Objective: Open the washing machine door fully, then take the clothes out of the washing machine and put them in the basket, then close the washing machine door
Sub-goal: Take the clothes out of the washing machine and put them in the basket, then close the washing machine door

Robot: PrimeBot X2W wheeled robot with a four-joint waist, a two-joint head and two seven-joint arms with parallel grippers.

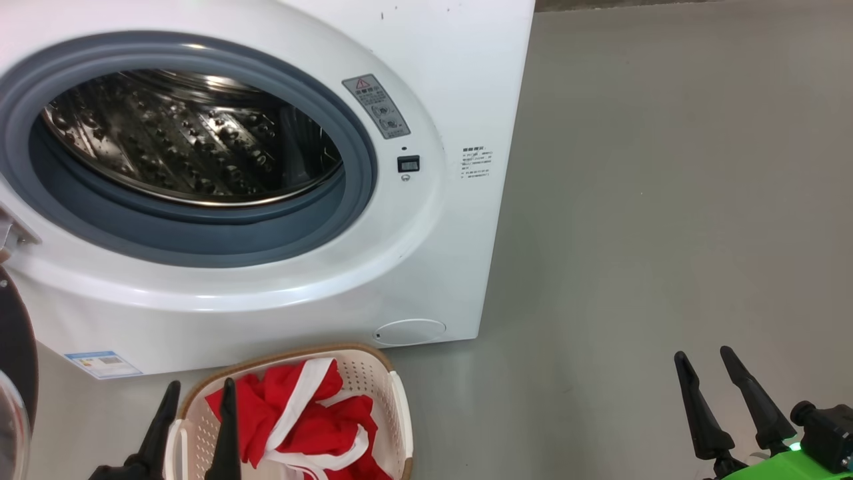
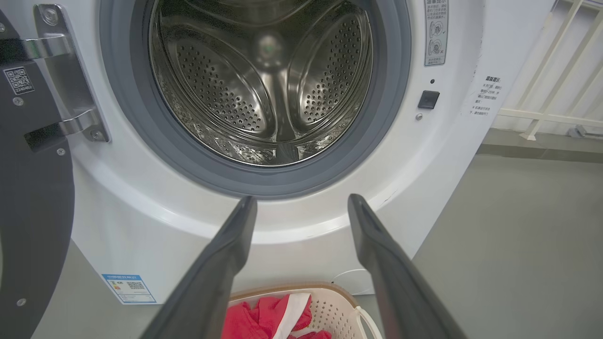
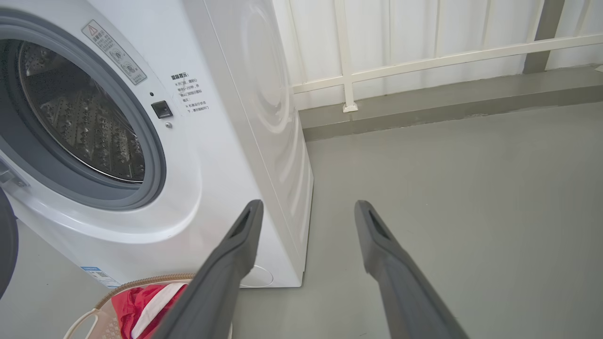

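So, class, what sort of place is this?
Probably a laundry or utility corner, maybe a balcony: a white front-loading washing machine on bare grey floor, a basket of red clothes before it, and a white railing beyond.

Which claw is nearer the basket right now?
Left. The left claw hangs open at the basket's left rim, beside the clothes; the right claw, also open, is far off to the basket's right over the floor.

light: bright, even | glare: streaks on washing machine [image 1: 413, 267] front | focus: sharp | edges: wrist views bowed
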